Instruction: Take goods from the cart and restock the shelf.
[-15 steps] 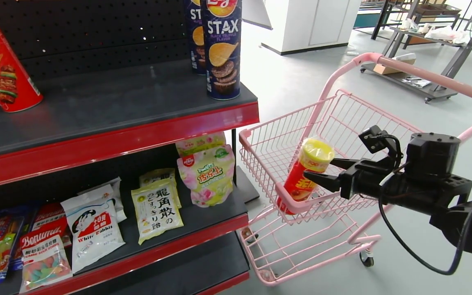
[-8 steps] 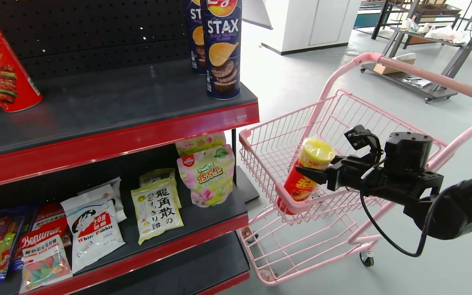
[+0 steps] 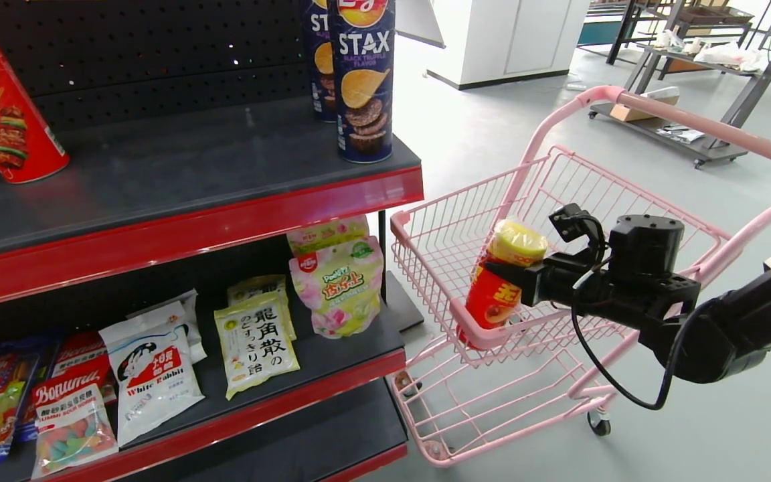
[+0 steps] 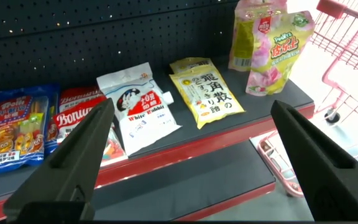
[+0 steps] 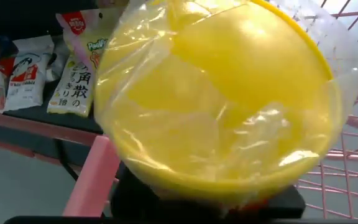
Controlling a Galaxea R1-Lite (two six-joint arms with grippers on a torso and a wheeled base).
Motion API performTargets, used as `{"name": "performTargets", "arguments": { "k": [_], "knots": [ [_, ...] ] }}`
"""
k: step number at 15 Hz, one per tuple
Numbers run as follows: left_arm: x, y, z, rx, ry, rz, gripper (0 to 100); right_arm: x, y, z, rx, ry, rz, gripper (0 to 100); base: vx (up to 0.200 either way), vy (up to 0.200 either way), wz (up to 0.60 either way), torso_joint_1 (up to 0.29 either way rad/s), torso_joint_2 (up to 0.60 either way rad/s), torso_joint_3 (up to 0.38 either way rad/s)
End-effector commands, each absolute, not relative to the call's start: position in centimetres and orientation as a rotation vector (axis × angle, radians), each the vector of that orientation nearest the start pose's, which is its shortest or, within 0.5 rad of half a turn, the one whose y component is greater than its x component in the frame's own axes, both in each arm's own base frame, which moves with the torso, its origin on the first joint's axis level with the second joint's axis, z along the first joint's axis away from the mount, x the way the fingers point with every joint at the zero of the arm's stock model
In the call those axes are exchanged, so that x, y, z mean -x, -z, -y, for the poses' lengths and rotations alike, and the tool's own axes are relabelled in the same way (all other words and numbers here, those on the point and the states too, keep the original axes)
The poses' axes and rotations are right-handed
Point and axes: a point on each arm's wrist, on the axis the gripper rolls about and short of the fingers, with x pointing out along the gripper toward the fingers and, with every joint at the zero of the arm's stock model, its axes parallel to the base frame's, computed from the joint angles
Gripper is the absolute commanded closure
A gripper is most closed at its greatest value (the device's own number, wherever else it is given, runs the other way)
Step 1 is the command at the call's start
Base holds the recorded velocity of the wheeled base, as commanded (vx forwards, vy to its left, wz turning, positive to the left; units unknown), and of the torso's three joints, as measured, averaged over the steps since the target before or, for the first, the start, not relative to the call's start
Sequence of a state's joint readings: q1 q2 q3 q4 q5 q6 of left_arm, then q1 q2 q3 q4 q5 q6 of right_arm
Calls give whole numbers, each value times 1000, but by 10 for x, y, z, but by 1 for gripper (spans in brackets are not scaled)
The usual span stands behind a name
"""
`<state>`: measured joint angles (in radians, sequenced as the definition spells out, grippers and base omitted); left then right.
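Observation:
A red chip can [image 3: 492,301] with a yellow plastic-wrapped lid [image 5: 229,93] stands tilted in the front corner of the pink cart [image 3: 466,187]. My right gripper [image 3: 502,269] reaches in from the right and is shut on the can just under its lid. In the left wrist view my left gripper [image 4: 191,106] is open, its two fingers spread wide in front of the lower shelf [image 4: 166,146]. The upper shelf [image 3: 191,161] has a wide bare stretch between a red can [image 3: 4,114] and two dark blue cans [image 3: 362,80].
Snack bags lie along the lower shelf, among them a white bag [image 3: 154,375], a yellow packet [image 3: 255,341] and a pink-green pouch [image 3: 338,288]. The cart's handle [image 3: 693,124] rises behind my right arm. Grey floor, white cabinets and metal racks lie beyond.
My right gripper has moved left to the chip can and shut around it. The can still sits in about the same spot in the cart.

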<state>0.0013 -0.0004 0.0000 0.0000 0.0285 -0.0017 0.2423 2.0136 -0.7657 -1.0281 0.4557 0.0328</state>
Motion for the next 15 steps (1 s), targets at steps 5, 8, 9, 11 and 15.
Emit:
{"name": "performTargets", "arguments": {
  "k": [5,8,9,11,15],
  "knots": [
    [23,-75,-1,2,-31,0,0,-309,-233,-90,-29,-651,25,100,0,0,0,0,0,0],
    [23,-75,-1,2,-31,0,0,-244,-295,-80,-31,-664,0,100,0,0,0,0,0,0],
    [23,-75,-1,2,-31,0,0,-220,-300,-76,-28,-658,-16,100,0,0,0,0,0,0],
    [23,-75,-1,2,-29,0,0,-179,-297,-72,-10,-653,-71,100,0,0,0,0,0,0],
    [23,-75,-1,2,-29,0,0,-144,-260,-77,35,-735,-164,100,0,0,0,0,0,0]
  ]
}}
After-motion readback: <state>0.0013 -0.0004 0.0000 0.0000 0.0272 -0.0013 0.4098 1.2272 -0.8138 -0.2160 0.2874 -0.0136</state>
